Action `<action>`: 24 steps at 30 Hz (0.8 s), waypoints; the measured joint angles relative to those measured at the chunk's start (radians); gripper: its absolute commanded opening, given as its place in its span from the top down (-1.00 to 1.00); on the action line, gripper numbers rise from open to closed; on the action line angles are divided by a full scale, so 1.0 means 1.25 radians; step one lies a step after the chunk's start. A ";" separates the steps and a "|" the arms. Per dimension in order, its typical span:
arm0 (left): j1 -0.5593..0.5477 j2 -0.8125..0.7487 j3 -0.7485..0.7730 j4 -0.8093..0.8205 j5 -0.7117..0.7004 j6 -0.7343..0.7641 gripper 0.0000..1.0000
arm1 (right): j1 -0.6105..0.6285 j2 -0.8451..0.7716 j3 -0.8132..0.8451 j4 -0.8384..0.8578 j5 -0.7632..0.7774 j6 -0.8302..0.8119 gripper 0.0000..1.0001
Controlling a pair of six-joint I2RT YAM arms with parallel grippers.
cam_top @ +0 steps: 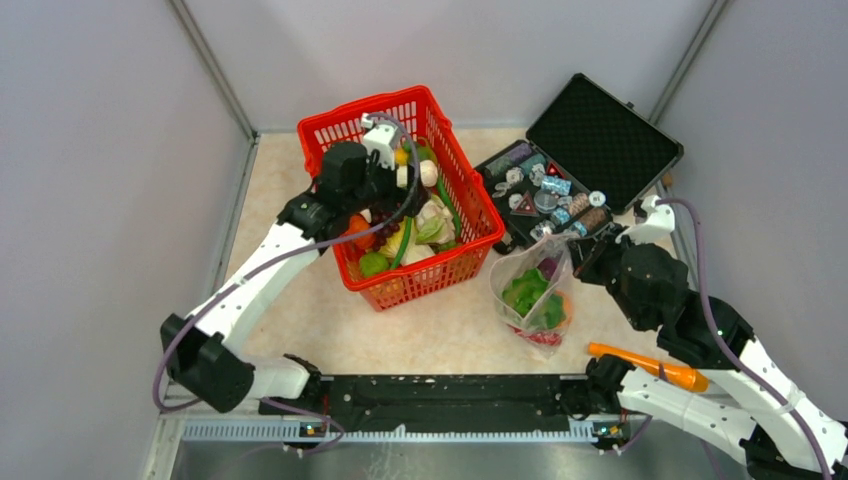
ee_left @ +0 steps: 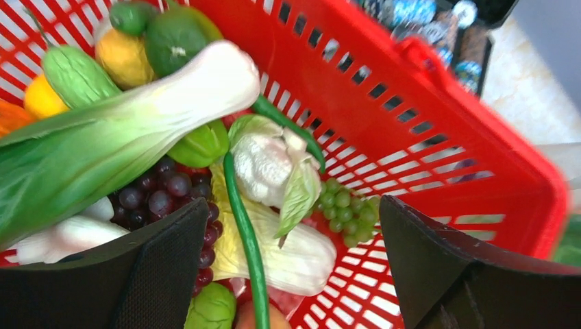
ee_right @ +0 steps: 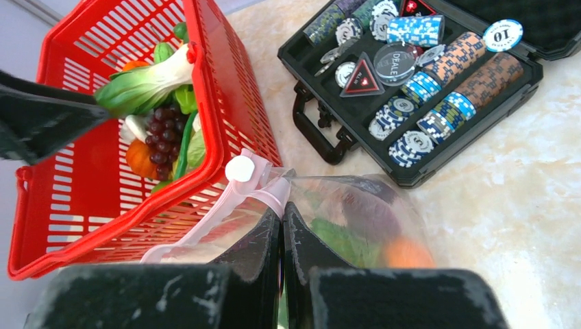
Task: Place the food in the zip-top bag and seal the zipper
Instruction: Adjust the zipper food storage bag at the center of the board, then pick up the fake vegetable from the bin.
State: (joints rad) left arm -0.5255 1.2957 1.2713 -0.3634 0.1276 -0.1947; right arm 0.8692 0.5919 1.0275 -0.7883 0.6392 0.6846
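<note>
The right gripper pinches the zip-top bag at its mouth edge, with the pink zipper just beside its fingertips and food inside below. The left gripper hangs wide open directly over the vegetables in the red basket.

Top cam: fixed, high, behind arm bases, looks down + fwd over whole table; widest, farthest view. L wrist cam: v. close, looks past left end effector down into red basket, some blur. R wrist cam: high above table, looks down past right end effector over zip-top bag to basket + black case. Basket in all 3; bag in top + R.
</note>
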 measured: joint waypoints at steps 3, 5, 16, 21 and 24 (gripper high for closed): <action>0.031 0.071 -0.005 -0.013 0.040 0.005 -0.51 | 0.000 0.000 -0.005 0.004 -0.012 0.005 1.00; 0.045 0.119 -0.005 -0.027 0.061 0.005 -0.48 | 0.000 0.000 -0.005 0.006 -0.016 0.006 1.00; 0.073 0.291 -0.007 -0.107 0.107 0.030 0.00 | 0.000 -0.004 -0.005 0.009 -0.025 0.006 1.00; 0.074 0.317 -0.007 -0.117 0.101 0.036 0.35 | 0.000 -0.007 -0.005 0.009 -0.025 0.006 1.00; 0.074 0.318 -0.007 -0.116 0.091 0.041 0.59 | 0.000 -0.007 -0.005 0.009 -0.025 0.006 1.00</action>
State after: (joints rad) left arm -0.4332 1.6932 1.2625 -0.5087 0.2409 -0.1436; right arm 0.8692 0.5827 1.0206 -0.7776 0.6079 0.6922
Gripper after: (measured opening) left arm 0.289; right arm 0.004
